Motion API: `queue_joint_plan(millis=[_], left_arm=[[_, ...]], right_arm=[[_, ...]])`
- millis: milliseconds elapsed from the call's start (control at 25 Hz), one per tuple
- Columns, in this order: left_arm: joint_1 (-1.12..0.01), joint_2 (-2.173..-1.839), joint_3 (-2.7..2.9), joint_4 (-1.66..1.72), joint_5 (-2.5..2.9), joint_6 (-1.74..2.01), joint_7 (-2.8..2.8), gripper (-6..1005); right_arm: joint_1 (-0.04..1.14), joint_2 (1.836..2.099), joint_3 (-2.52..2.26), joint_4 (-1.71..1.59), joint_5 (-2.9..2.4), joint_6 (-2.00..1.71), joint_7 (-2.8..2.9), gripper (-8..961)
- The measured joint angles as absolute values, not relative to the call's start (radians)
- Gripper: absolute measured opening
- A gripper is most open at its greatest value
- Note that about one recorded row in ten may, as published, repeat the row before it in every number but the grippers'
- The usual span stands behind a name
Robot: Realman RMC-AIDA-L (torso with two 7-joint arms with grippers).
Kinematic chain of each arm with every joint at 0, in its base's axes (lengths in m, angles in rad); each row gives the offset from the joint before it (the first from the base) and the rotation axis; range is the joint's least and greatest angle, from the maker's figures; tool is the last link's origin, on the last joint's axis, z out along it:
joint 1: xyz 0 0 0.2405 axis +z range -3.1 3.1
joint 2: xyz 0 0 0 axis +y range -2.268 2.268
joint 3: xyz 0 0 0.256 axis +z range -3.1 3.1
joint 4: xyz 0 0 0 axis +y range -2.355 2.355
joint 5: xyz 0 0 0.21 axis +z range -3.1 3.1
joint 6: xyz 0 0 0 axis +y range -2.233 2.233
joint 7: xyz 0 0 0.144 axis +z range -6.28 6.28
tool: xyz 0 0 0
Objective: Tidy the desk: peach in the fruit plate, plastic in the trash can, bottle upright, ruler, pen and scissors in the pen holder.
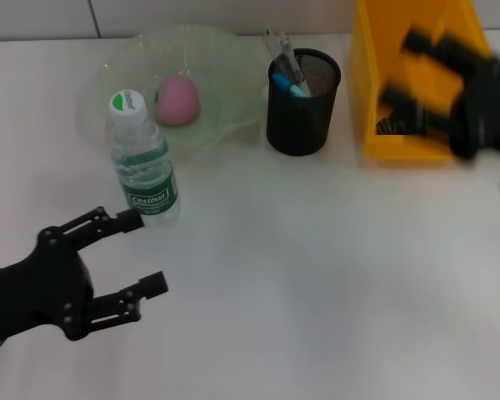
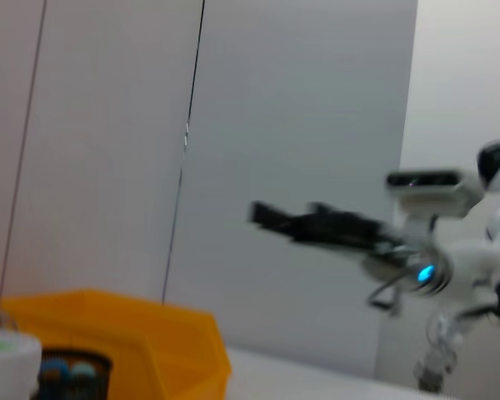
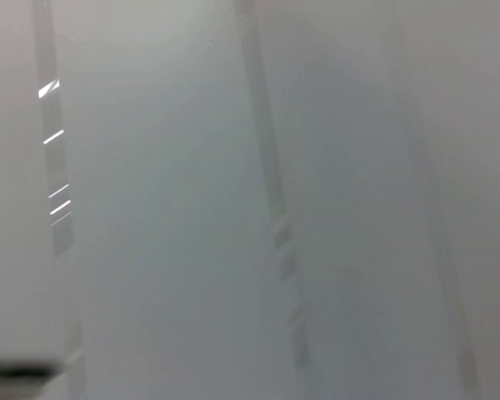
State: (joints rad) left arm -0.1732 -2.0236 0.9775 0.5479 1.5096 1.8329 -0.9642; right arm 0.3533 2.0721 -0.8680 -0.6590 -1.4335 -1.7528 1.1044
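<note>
A: Nearest entry. The black left gripper [image 1: 142,254] hangs over the near left part of the plain white desk [image 1: 317,275], fingers spread apart, nothing between them.

B: Next object out?

A: The small clear plastic bottle with white cap and green label [image 1: 142,162] stands upright just beyond that gripper's upper finger; whether they touch is not readable. Its cap also shows in the left wrist view [image 2: 8,358].

B: Behind the bottle?

A: The wide pale green translucent fruit plate with wavy rim [image 1: 233,75], with the small pink rounded peach [image 1: 177,100] lying inside it.

B: To its right?

A: The black wire-mesh cylindrical pen holder [image 1: 300,112]. Light blue handles of the scissors [image 1: 287,83] and slim clear or silver pieces stick out of it; ruler and pen cannot be told apart there.

B: Far right?

A: The deep orange-yellow rectangular trash can [image 1: 400,146], also in the left wrist view [image 2: 150,342]. The black right gripper [image 1: 412,75] is above it, motion-blurred; its fingers look spread, with nothing held. Something dark lies on the bin floor, not identifiable.
</note>
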Motion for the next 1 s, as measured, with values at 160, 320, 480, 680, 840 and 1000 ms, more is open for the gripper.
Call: queue_joint_plan(millis=[160,320,480,680,840,1000], left_arm=[[-0.221,-2.028,0.977,0.578,1.604,1.772,-1.044,827],[-0.255,-2.032,0.979,0.58,1.635,1.766,-1.055,827],[-0.265,-2.027,0.977,0.584,1.659,1.768,-1.054,827],[-0.259,-2.014,0.975,0.593,1.671,1.775,-1.053,827],[-0.256,-2.013,0.975,0.595,1.673,1.784,-1.053,827],[-0.253,-2.016,0.975,0.595,1.673,1.79,-1.052,827]], right_arm=[[0.291,2.079,-0.862,-0.743,-1.599,-1.869,1.114,788],[0.259,2.08,-0.859,-0.727,-1.705,-1.927,1.12,842],[0.247,2.084,-0.859,-0.671,-1.768,-1.917,1.121,840],[0.256,2.085,-0.869,-0.642,-1.771,-1.87,1.111,839],[0.261,2.086,-0.872,-0.627,-1.771,-1.857,1.103,838],[0.263,2.085,-0.873,-0.619,-1.772,-1.847,1.095,838]])
